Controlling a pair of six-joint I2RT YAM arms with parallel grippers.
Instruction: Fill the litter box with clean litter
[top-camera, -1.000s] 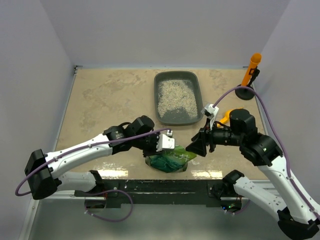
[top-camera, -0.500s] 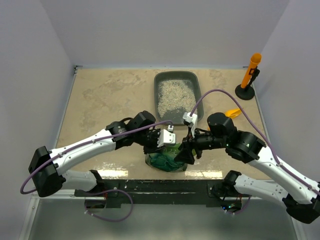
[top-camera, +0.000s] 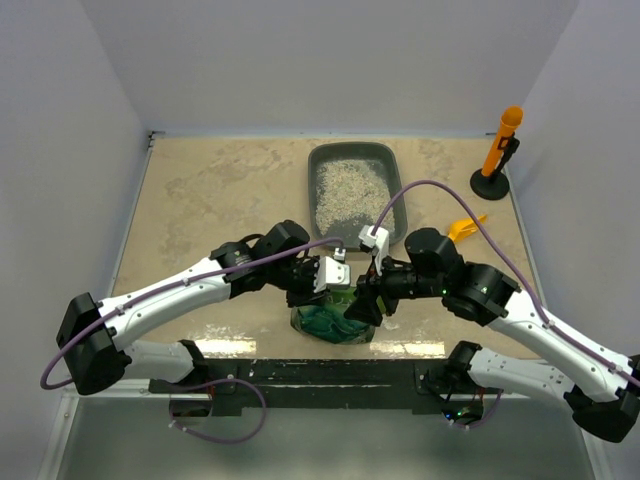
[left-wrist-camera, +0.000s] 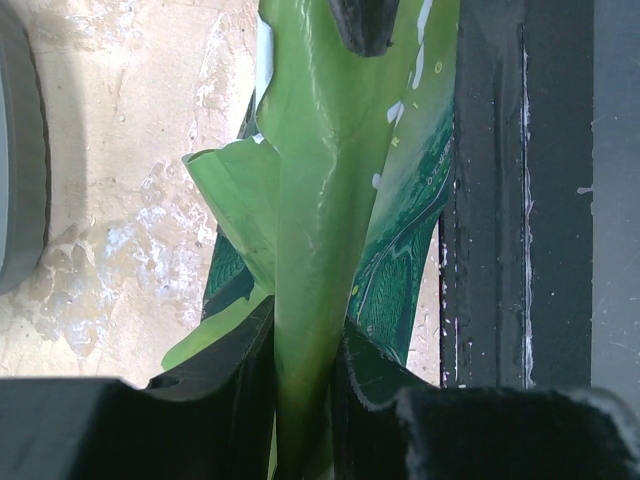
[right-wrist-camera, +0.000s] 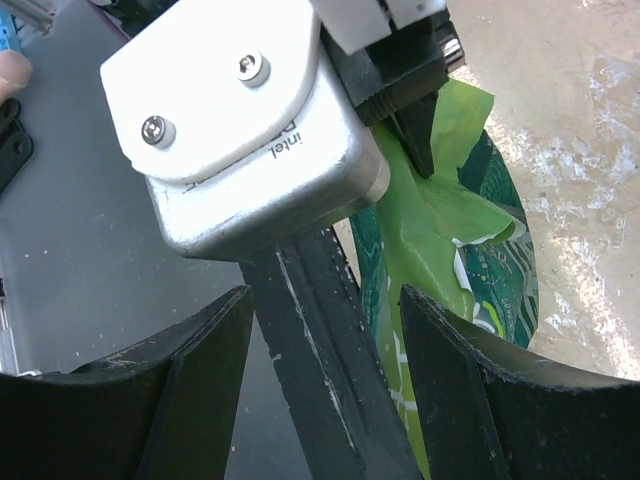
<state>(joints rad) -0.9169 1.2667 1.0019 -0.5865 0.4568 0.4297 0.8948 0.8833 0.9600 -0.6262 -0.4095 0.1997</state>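
Tabletop; left gripper pinching bag (green).

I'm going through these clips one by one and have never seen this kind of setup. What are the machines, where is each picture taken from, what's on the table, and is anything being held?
Two robot arms are bolted at the near edge of a table, each ending in a two-finger gripper. The overhead picture looks down from above and behind them; the other two come from cameras on the wrists.

On the table: a grey litter box with pale litter already inside, a green bag at the near edge, an orange tool on a black stand at the far right, and a small orange piece nearer.

The left gripper is pinching a fold of the bag. The right gripper is open, its fingers apart over the bag and the table's near edge, with the left gripper's body just beyond; it holds nothing.
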